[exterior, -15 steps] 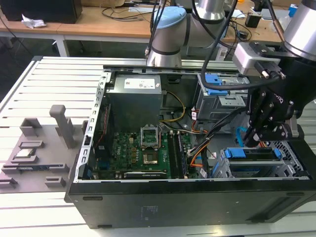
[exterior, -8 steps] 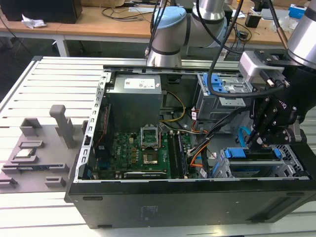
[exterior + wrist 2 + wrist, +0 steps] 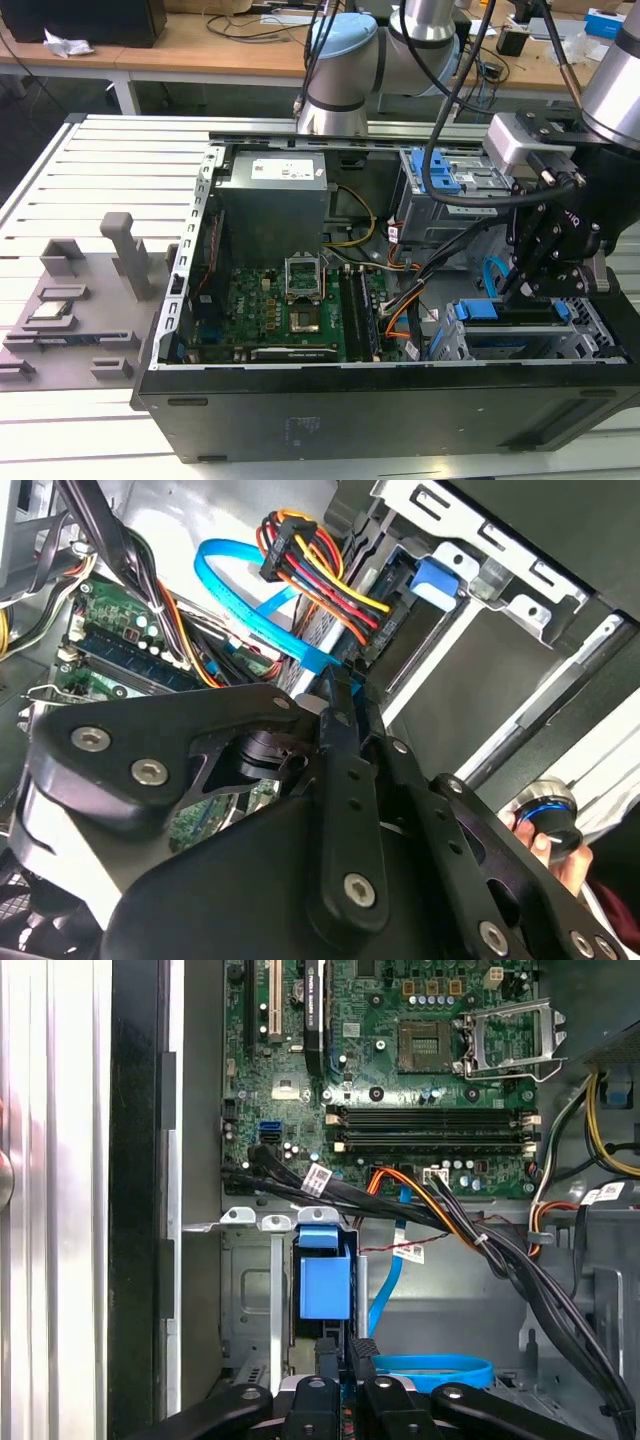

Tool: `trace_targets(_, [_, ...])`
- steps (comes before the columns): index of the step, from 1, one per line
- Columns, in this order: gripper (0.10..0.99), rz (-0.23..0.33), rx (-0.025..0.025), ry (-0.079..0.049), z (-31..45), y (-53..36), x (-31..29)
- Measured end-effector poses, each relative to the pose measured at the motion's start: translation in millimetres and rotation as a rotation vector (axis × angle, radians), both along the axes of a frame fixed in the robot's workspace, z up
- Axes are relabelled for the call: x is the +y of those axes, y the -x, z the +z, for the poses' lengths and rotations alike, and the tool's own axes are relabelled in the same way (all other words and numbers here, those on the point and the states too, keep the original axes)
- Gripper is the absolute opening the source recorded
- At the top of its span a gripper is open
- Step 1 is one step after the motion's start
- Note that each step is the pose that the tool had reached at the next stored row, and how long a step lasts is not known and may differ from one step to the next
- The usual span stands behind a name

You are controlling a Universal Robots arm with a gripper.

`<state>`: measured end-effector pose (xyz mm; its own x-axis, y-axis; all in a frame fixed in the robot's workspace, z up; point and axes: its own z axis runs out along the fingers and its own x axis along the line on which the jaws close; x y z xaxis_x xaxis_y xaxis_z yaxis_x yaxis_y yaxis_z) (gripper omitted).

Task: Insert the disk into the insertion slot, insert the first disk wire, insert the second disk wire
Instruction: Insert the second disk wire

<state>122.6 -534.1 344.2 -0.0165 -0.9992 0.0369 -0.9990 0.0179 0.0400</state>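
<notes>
Hanging over the drive-cage end of an opened desktop computer case [image 3: 400, 400], the black gripper [image 3: 527, 285] sits at the exterior view's right, directly above the silver-grey perforated insertion slot [image 3: 580, 345]. The disk [image 3: 505, 338] lies inside this slot below the gripper, its bright blue caddy [image 3: 325, 1285] visible at the bay's mouth in both wrist views. In the second wrist view the two fingers [image 3: 340, 730] stand pressed close together with only a sliver of gap, their tips at the point where the second disk wire [image 3: 250, 600], a flat light-blue cable, runs toward the back of the disk; whether they pinch its plug cannot be told. A bundle of red, yellow, orange and black power wires [image 3: 320, 575] ends in a dark connector just beside the fingertips. In the first wrist view the light-blue cable loops just beside the gripper, and the green motherboard [image 3: 400, 1070] lies beyond it. A taller grey cage with blue tabs [image 3: 445, 190] stands behind the gripper in the exterior view.
</notes>
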Motion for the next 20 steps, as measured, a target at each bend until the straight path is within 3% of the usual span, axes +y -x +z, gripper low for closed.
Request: trace_targets(20, [0.161,0.001,0.0000,0.000,-4.2,-5.6,-0.1])
